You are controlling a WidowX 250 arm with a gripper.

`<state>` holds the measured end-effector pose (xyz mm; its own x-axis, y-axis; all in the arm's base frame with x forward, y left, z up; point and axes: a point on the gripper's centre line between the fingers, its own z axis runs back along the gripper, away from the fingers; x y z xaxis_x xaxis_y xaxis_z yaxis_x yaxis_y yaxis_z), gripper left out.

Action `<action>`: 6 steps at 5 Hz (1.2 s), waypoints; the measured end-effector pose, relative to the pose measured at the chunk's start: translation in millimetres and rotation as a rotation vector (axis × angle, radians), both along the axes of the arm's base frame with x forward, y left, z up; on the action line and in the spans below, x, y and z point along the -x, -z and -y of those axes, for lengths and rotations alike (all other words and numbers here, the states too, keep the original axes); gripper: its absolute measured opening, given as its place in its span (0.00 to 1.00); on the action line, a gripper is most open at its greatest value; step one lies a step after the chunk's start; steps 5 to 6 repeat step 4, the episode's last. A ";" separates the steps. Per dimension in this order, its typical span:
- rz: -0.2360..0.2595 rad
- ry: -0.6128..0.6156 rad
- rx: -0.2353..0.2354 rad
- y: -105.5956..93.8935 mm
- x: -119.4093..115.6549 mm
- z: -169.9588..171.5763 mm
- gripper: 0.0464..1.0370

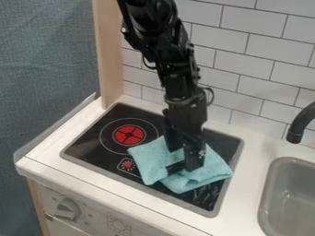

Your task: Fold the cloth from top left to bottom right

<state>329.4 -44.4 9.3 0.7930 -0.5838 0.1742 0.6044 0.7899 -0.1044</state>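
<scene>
The black gripper (pixel 184 161) hangs down over the right half of the small stove, low at the middle of the light teal cloth (pixel 148 160). The cloth lies rumpled on the black cooktop, with one part left of the gripper and a thicker, layered part (pixel 212 173) to its right and front. A dark strip shows between these two parts beside the gripper's lower end. The gripper covers the cloth's middle and part of its back edge, and whether it holds any fabric cannot be made out.
The cooktop (pixel 92 150) has a red burner (pixel 129 134) at the left and a small red dial mark (pixel 127 164) in front. A grey sink (pixel 292 193) and black faucet (pixel 298 126) stand at the right. Behind is a white tiled wall (pixel 234 55), with a wooden post (pixel 109 55) at back left.
</scene>
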 end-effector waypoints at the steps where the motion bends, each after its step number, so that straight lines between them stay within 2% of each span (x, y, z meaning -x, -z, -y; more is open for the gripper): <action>1: -0.015 0.009 0.010 -16.7 -3.5 1.4 0.96; 3: 0.060 0.019 0.062 -63.8 -5.9 -0.8 0.96; 6: 0.062 0.027 0.062 -63.8 -5.9 -0.8 0.96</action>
